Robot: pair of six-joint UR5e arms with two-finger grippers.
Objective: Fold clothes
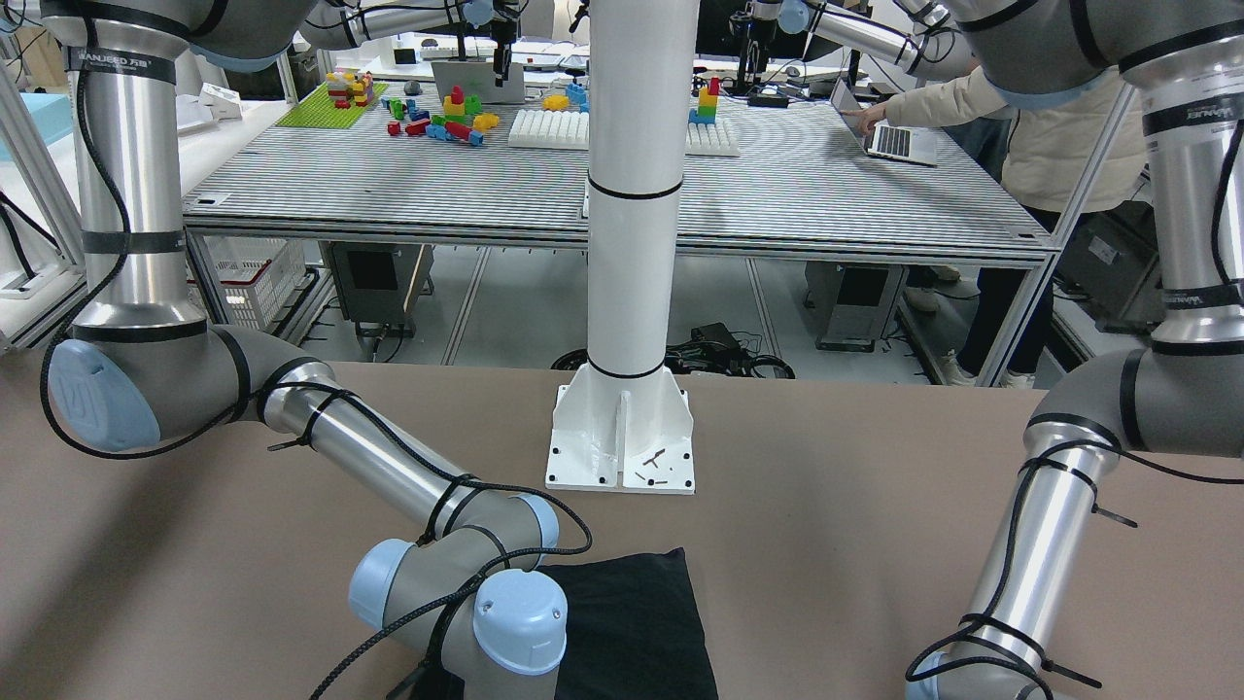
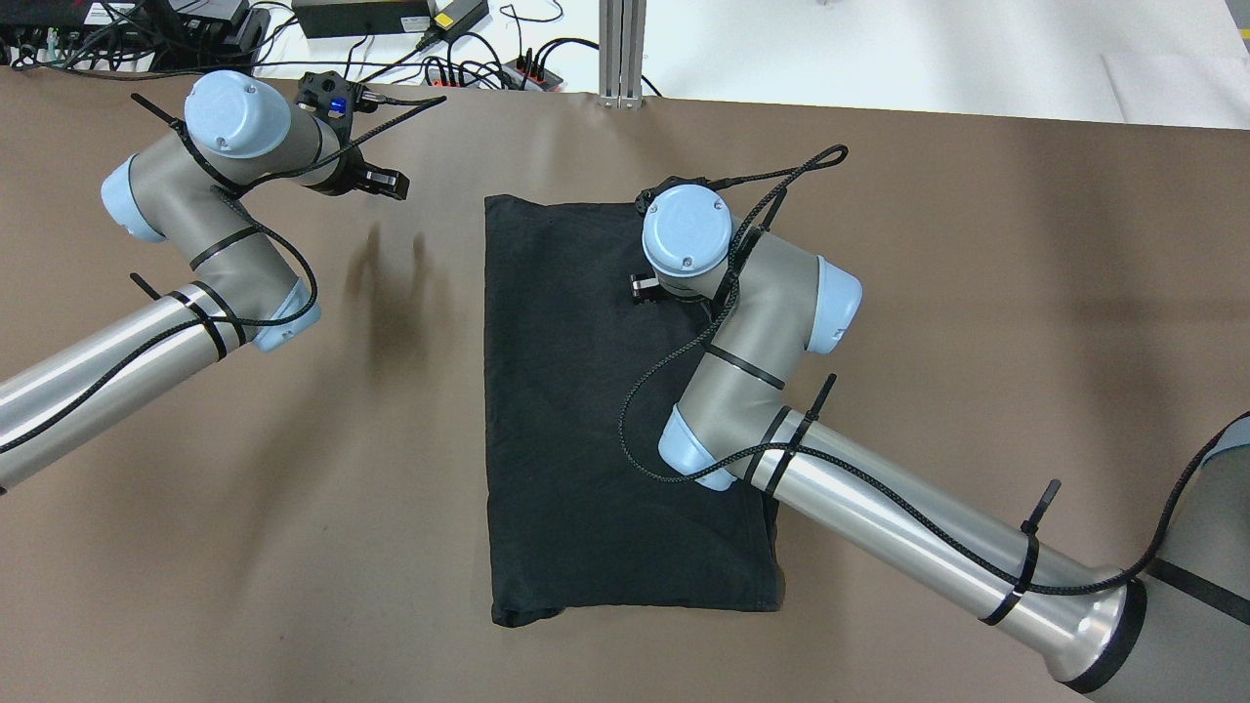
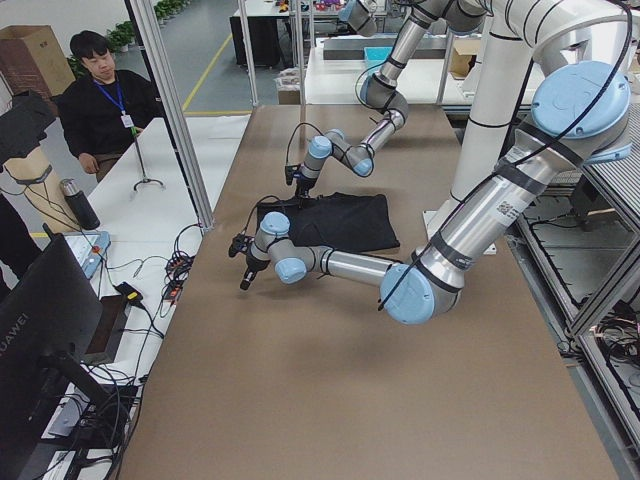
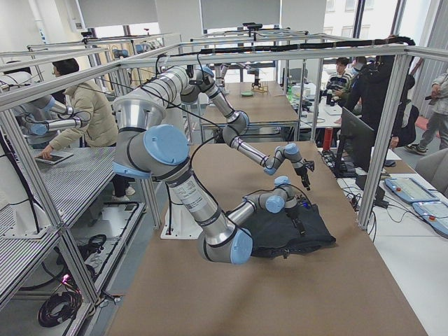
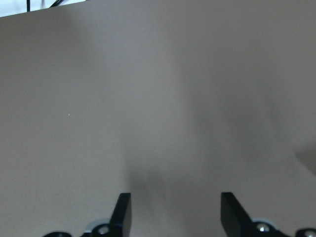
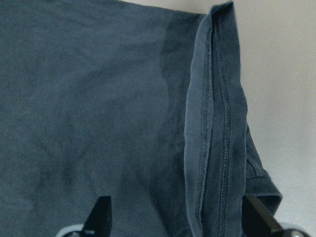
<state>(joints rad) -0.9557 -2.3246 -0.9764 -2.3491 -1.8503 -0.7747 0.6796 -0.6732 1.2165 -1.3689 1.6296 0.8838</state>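
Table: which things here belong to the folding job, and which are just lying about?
Job: cloth; right gripper, open over its hem; left gripper, open over bare table.

Lying about: power brick and power strip past the far edge; small dark bits on the pillar base.

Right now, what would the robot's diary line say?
cloth: flat on table | left gripper: open, over table | right gripper: open, over cloth hem

The cloth (image 2: 576, 420) lies flat on the table (image 2: 977, 293) in front of the pillar base (image 1: 622, 437), with the right gripper (image 6: 178, 212) over its far end and the left gripper (image 5: 175, 210) over bare tabletop to the cloth's left, apart from it.
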